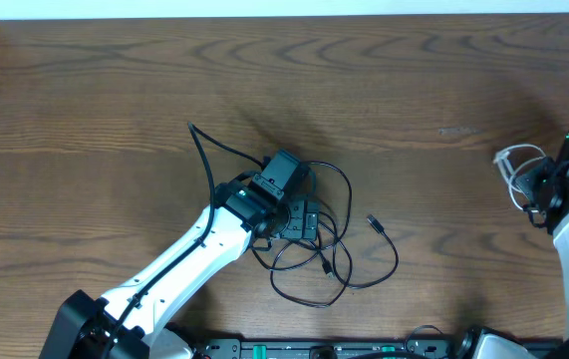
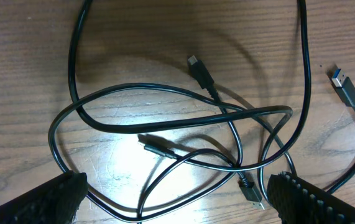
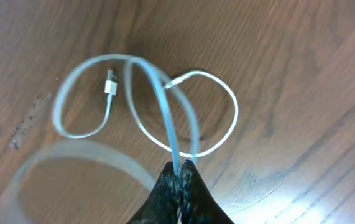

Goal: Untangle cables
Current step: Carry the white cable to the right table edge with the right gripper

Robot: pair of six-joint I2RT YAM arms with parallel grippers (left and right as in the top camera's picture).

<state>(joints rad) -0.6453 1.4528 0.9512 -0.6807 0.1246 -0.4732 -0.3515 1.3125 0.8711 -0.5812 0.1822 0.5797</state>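
— Ribbed black fingers [image 2: 53, 198] of the left tool [image 2: 177, 199] sit in the bottom corners of its wrist view, spread wide apart.

— And under them?

— Thin black cables [image 2: 252, 112], looped loosely over one another on the brown wood-grain counter [image 1: 414, 80]. Several strands cross near the middle of the heap. One silver-tipped flat plug [image 2: 345, 87] lies off to the side, clear of the loops.

— Where is that from overhead?

— Near the centre of the counter, towards the front edge. The left tool is right above the tangle.

— What about the right tool [image 3: 180, 171]?

— Pinched closed on the short white cable [image 3: 165, 93]. That cord curls into two loops above the fingertips, with its small white plug [image 3: 110, 84] inside one loop. It is at the far right edge, well apart from the black cables.
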